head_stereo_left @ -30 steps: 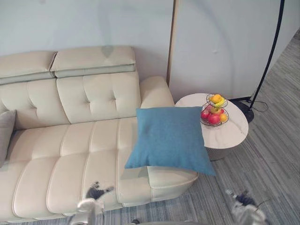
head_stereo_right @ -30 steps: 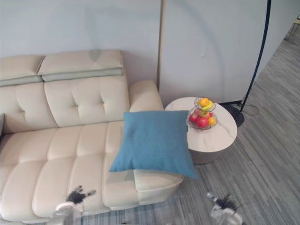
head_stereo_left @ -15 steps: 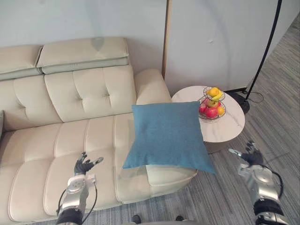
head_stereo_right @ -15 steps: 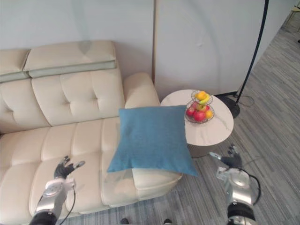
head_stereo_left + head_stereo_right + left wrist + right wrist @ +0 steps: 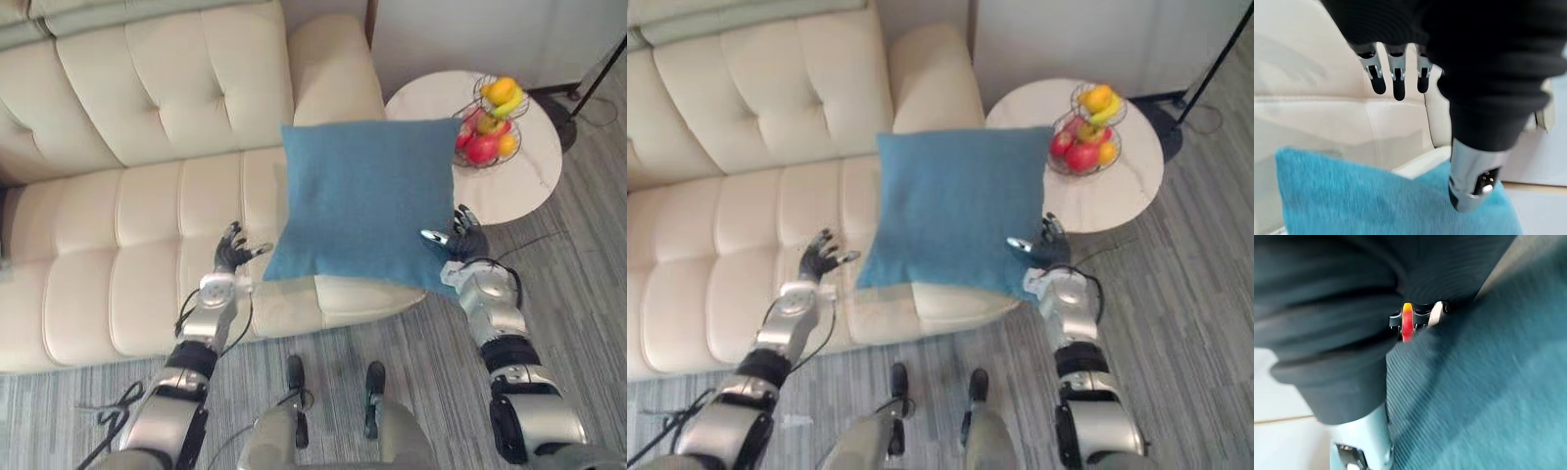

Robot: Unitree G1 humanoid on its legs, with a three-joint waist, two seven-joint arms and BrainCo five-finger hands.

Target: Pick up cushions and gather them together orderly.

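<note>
A blue square cushion (image 5: 364, 201) leans on the right end of the cream sofa (image 5: 118, 284), against the armrest and hanging over its outer side. My left hand (image 5: 233, 257) hovers open over the seat, just left of the cushion's lower left corner, not touching it. In the left wrist view its fingers (image 5: 1394, 78) are over the cream sofa, beside the cushion (image 5: 1352, 200). My right hand (image 5: 460, 240) is open, fingers spread, at the cushion's lower right corner. The right wrist view shows the blue cloth (image 5: 1479, 396) pressed close against that hand.
A round white side table (image 5: 529, 176) stands right of the sofa's armrest (image 5: 328, 69), carrying a wire basket of fruit (image 5: 490, 122). A floor lamp's dark base (image 5: 568, 103) sits behind it. Grey striped floor runs in front of the sofa.
The camera has tipped down and come closer to the sofa. Both hands have risen and reached forward to the cushion's two lower corners. The cushion has not moved.
</note>
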